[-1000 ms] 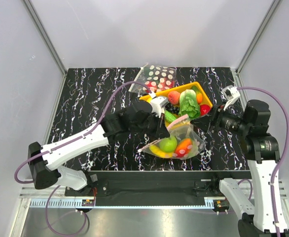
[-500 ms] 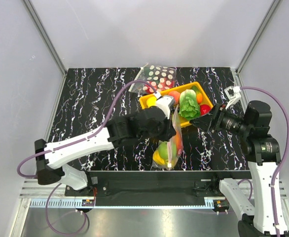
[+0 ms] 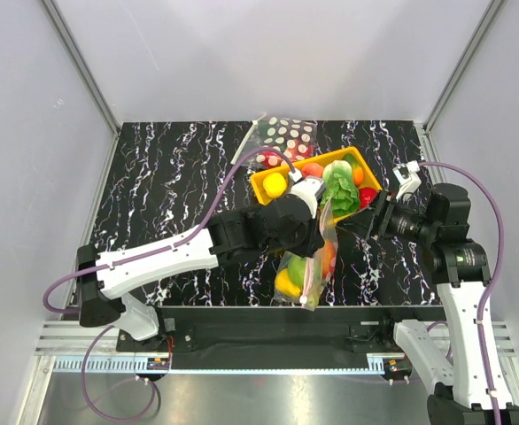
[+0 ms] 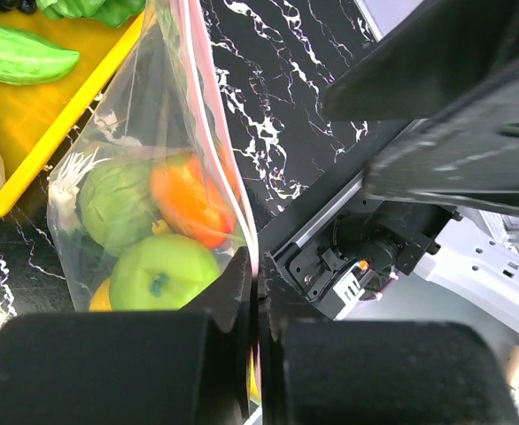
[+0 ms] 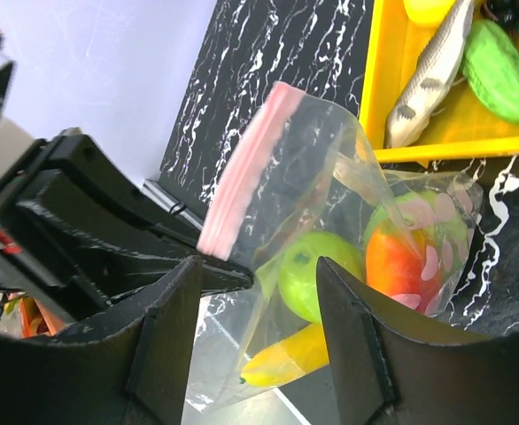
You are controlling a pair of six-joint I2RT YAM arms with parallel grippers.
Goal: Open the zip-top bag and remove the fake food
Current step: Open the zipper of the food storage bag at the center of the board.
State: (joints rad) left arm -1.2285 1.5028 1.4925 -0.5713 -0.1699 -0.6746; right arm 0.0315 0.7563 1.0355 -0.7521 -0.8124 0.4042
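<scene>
Left gripper (image 4: pixel 252 266): clamped on the pink strip (image 5: pixel 242 177) of the zip-top bag (image 4: pixel 109 133), anchoring one lip.
Right gripper (image 5: pixel 258 266): jaws apart, facing the strip, seemingly to pull the other lip.

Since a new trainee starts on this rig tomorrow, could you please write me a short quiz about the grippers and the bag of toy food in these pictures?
1. True or false: the left gripper is shut on the pink strip of the bag, holding it up off the table.
2. Pick one. The right gripper is: A) open and holding nothing; B) shut on the bag; C) carrying a toy fish.
3. Fill the gap: the green apple lies ___ the bag.

Key: 1 true; 2 A; 3 inside.
</scene>
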